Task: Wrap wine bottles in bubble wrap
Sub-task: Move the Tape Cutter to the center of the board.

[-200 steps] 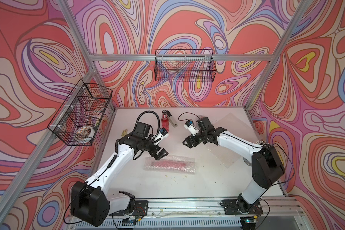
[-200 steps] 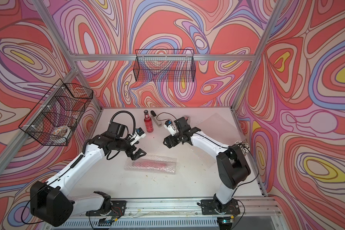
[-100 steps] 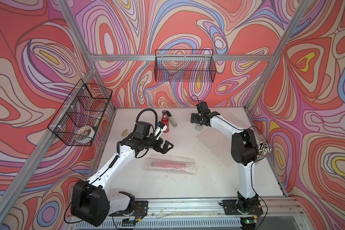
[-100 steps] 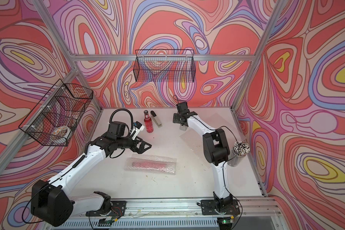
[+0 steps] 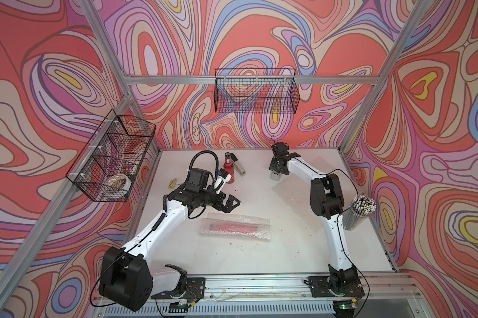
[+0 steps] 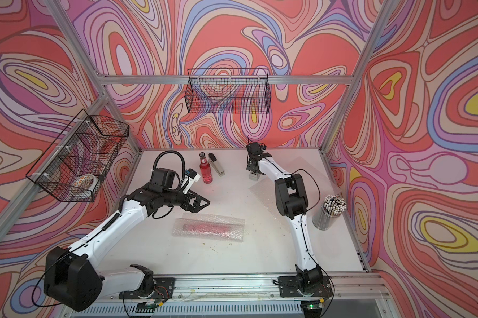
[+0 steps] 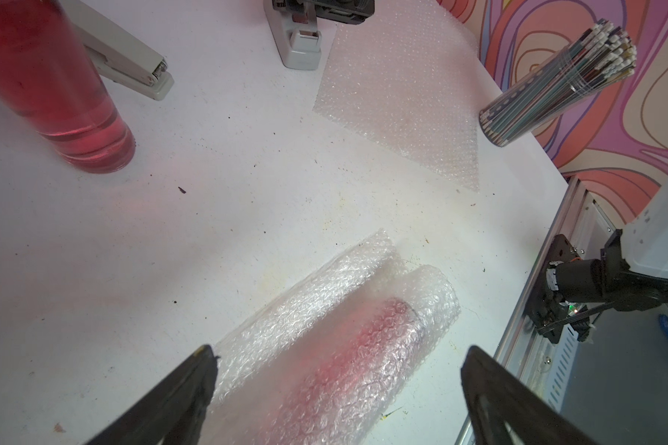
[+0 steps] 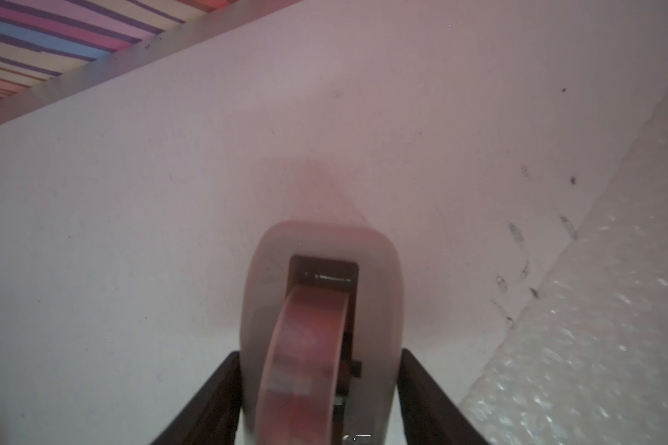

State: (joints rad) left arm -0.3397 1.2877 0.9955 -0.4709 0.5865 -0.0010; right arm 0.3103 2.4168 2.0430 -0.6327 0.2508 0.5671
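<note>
White tabletop (image 5: 260,261): right hand (image 8: 320,352) grips tape dispenser (image 8: 324,239).

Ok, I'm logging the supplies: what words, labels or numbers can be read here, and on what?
None can be read.
Tape in the dispenser: reddish print, too blurred.
Roll in the side basket: printed pattern, too small.
Standing bottle: no label shows.

Wine bottle (image 5: 233,228) (lying, rolled in bubble wrap (image 5: 260,234)) near left hand (image 5: 233,207).
</note>
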